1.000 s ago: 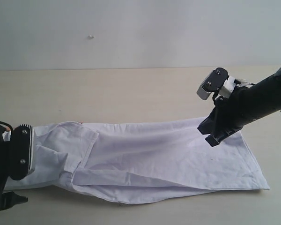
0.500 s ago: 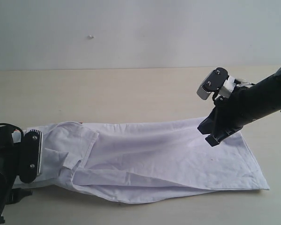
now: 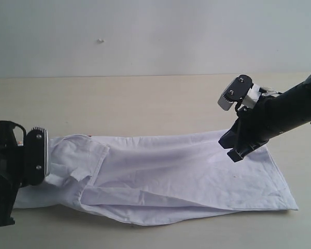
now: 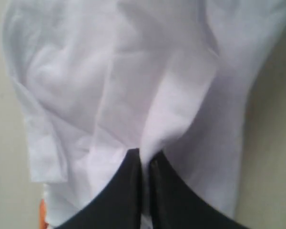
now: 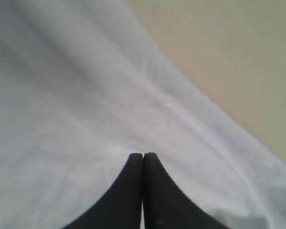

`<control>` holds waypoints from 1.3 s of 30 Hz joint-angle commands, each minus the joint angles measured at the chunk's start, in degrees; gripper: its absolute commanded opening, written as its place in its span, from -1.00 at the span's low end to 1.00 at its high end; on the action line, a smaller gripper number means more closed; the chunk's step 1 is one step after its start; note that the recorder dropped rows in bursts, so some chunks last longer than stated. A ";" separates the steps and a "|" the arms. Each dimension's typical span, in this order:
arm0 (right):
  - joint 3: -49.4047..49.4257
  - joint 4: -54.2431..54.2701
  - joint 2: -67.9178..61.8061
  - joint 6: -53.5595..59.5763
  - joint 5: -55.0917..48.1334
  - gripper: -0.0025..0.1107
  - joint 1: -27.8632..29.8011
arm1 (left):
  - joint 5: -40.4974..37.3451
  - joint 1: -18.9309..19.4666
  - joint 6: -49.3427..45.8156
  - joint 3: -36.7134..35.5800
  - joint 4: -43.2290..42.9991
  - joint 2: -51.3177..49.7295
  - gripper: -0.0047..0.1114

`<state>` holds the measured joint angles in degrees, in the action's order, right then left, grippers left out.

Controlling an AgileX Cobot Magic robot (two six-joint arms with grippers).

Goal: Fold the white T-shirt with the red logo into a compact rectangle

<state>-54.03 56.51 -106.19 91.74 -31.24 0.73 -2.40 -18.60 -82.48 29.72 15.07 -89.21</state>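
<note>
The white T-shirt (image 3: 186, 171) lies folded into a long strip across the table, its hem end at the right. At its left end my left gripper (image 3: 45, 174) is shut on a raised fold of the white cloth (image 4: 181, 95), which runs up between the black fingers (image 4: 126, 191). An orange neck tag (image 4: 42, 214) peeks out beside them. My right gripper (image 3: 234, 154) is shut, its tips (image 5: 143, 155) just above the cloth near the far right edge with nothing visible between them. The red logo is hidden apart from a red speck (image 3: 89, 136) at the far edge.
Bare beige table (image 3: 145, 104) stretches behind the shirt up to a pale wall (image 3: 155, 36). A narrow strip of table (image 3: 207, 233) shows in front. The right arm (image 3: 290, 111) reaches in from the right edge.
My left arm has moved right onto the shirt's left end, bunching the cloth there. The right arm has stayed still.
</note>
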 commanded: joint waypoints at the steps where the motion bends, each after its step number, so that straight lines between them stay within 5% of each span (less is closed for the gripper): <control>1: -0.33 0.51 0.24 0.05 -0.29 -0.96 -0.09 | 6.36 -0.36 0.72 1.79 2.78 1.67 -0.92; 14: -0.33 0.40 0.24 0.07 -0.51 -0.96 -0.09 | 10.27 -0.24 0.72 9.67 5.68 -9.09 -0.90; 25: -0.33 0.40 0.24 0.07 -0.51 -0.96 -0.09 | 23.77 -0.24 0.40 11.89 13.70 -15.67 0.07; 31: -0.33 0.40 0.24 0.07 -0.51 -0.96 -0.09 | 44.45 0.22 -0.39 11.99 21.89 -15.67 0.03; 39: -0.33 0.40 0.24 0.07 -0.51 -0.96 -0.09 | 45.62 0.96 -7.06 11.99 38.22 -14.64 0.00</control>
<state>-54.03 56.51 -106.19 91.74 -31.35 0.73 42.55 -17.70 -88.38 41.52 46.18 -104.82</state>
